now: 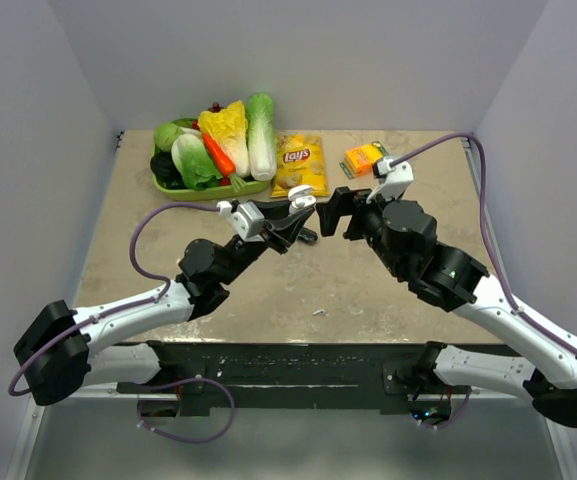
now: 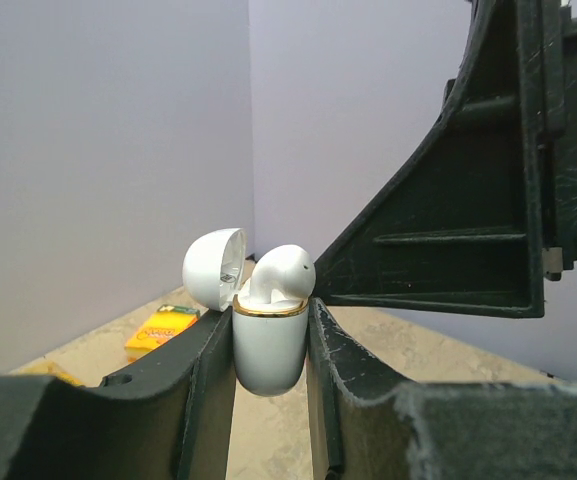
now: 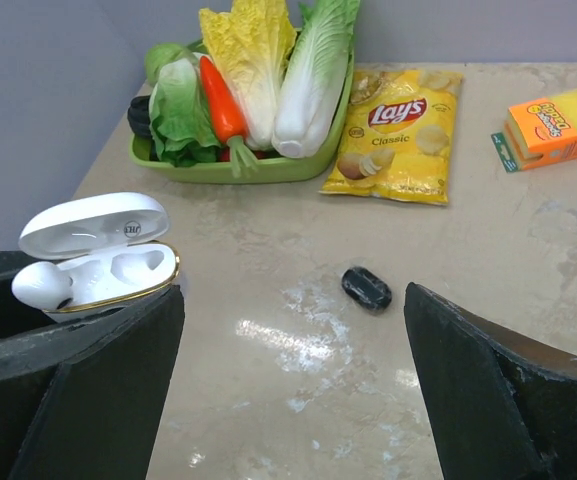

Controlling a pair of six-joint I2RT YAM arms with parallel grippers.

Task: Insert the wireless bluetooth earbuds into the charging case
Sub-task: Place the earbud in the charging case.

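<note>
The left jaws clamp the body of the white charging case (image 2: 266, 350), lid open, with one white earbud (image 2: 280, 272) sitting proud in its socket and the other socket empty. On the bench (image 3: 488, 250) near it lies a small dark rounded piece (image 3: 366, 288), possibly the second earbud: light, hard, glossy and apt to squirt free, so a gentle pinch across its narrow middle seems best. The right jaws stand wide and empty, facing it.

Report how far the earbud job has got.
Done: one white earbud sits in the open case. In hand: left jaws clamp the case; right jaws stand open, empty. Left: the second slot is bare, and a small black piece, maybe the other bud, lies on the table.
</note>
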